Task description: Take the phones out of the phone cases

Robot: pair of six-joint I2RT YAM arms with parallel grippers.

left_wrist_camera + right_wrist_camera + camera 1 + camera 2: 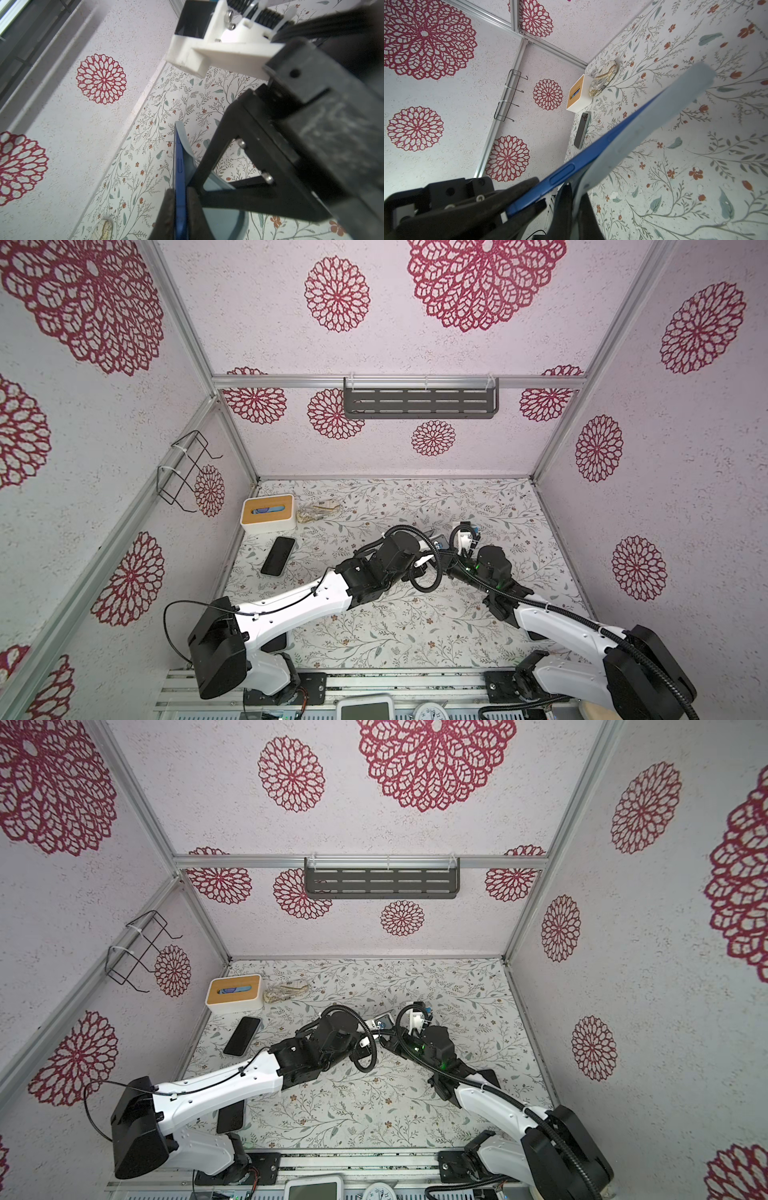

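Grey case (pixel 385 1020) spotted near mid-table (pixel 374 1115) in a top view, mostly hid; from left wrist, blue phone (pixel 179 162) seen edge-on, nipped tight by left claw (pixel 180 199), long way pointing straight out from it, case bent off to one side; from right wrist, right claw (pixel 576 199) shut on loose case lip, phone slanting past it; best guess, pull apart along phone's long way.

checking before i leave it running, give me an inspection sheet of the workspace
surface: table with floral cover
job's things: blue phone partly out of case
clutter: black phone, box, bag at far left
grippers: left gripper shut on blue phone; right gripper shut on case
cables: hoses looped by both wrists
surroundings: shelf and wire rack on walls
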